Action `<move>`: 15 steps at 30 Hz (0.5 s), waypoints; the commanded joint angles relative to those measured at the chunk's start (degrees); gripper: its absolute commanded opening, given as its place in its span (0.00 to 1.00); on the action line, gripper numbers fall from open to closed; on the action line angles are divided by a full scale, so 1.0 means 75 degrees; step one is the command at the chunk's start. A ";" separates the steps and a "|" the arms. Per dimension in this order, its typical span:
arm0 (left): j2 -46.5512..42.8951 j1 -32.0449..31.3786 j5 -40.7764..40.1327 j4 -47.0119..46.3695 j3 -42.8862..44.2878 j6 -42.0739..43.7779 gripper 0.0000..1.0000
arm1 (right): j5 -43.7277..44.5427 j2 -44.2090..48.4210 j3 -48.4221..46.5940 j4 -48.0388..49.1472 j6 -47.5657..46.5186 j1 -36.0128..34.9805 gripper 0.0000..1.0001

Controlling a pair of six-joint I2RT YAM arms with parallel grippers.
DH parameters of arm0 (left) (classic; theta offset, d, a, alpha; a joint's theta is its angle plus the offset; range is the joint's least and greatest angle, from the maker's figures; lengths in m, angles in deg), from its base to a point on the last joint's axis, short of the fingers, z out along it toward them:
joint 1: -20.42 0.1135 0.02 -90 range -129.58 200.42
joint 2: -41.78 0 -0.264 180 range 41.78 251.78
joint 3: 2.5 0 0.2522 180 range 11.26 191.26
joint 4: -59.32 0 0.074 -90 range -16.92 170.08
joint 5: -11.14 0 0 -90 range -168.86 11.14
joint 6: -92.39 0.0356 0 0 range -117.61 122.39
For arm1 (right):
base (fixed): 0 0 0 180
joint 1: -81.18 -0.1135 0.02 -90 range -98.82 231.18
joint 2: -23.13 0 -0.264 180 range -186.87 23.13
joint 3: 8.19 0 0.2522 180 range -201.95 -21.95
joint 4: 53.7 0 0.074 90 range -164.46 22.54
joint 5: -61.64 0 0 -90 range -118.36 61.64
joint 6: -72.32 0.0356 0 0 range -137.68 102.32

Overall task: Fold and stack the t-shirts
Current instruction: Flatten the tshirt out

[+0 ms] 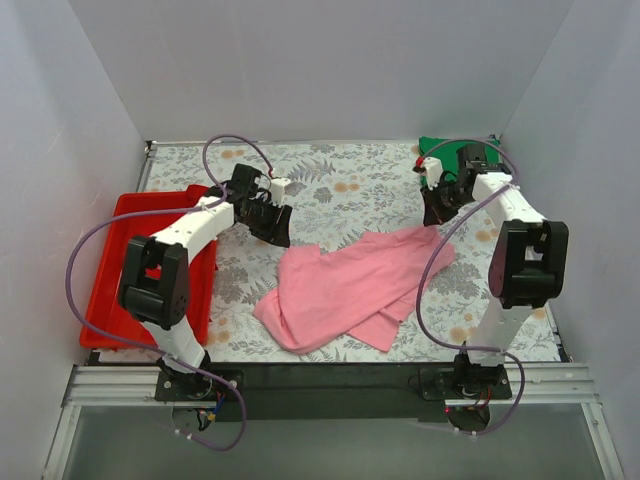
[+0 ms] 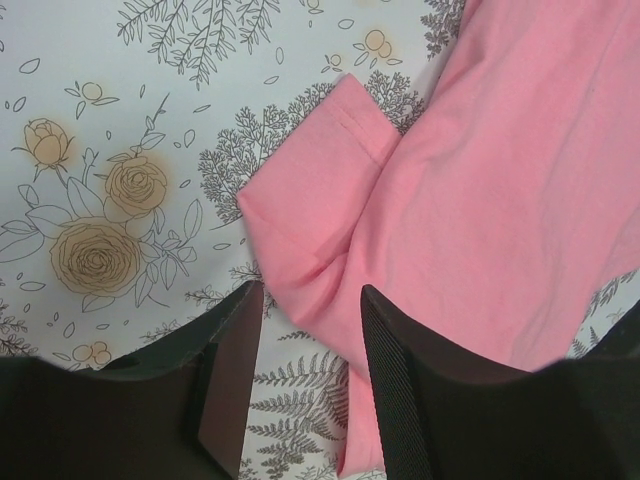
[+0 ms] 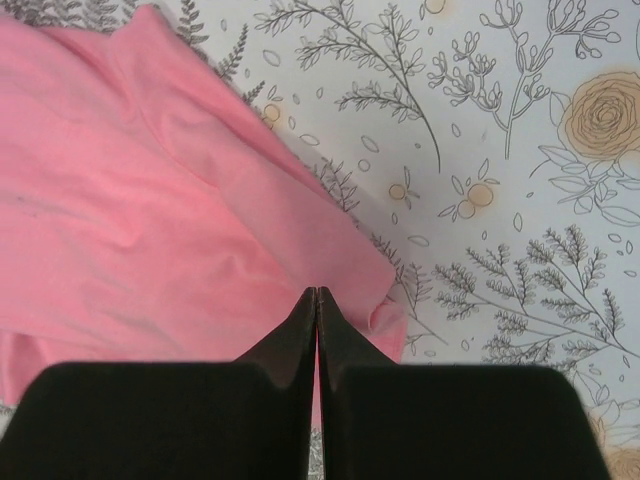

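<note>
The light pink t-shirt (image 1: pixel 345 285) lies crumpled and spread on the floral tablecloth in the middle. It also shows in the left wrist view (image 2: pixel 500 180) and in the right wrist view (image 3: pixel 150 200). The dark green t-shirt (image 1: pixel 445 152) lies at the back right corner, mostly hidden behind the right arm. My left gripper (image 1: pixel 272 225) (image 2: pixel 308 300) is open just above the pink shirt's upper left edge, with nothing between the jaws. My right gripper (image 1: pixel 440 205) (image 3: pixel 317 292) is shut, with nothing seen in it, above the shirt's far right corner.
A red plastic tray (image 1: pixel 110 300) sits at the left edge under the left arm. White walls close in the table on three sides. The floral cloth (image 1: pixel 350 185) lies under the pink shirt between the two grippers.
</note>
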 commanded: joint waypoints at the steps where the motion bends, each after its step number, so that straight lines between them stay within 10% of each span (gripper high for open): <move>1: 0.0176 0.0035 -0.0023 -0.0373 -0.0056 -0.0138 0.43 | -0.0070 0.0994 0.0447 -0.0067 -0.0380 0.0004 0.01; 15: 0.1138 -0.0538 -0.1546 -0.1357 -0.0091 -0.0174 0.44 | -0.0269 0.1757 0.1550 -0.0524 -0.0825 0.0004 0.01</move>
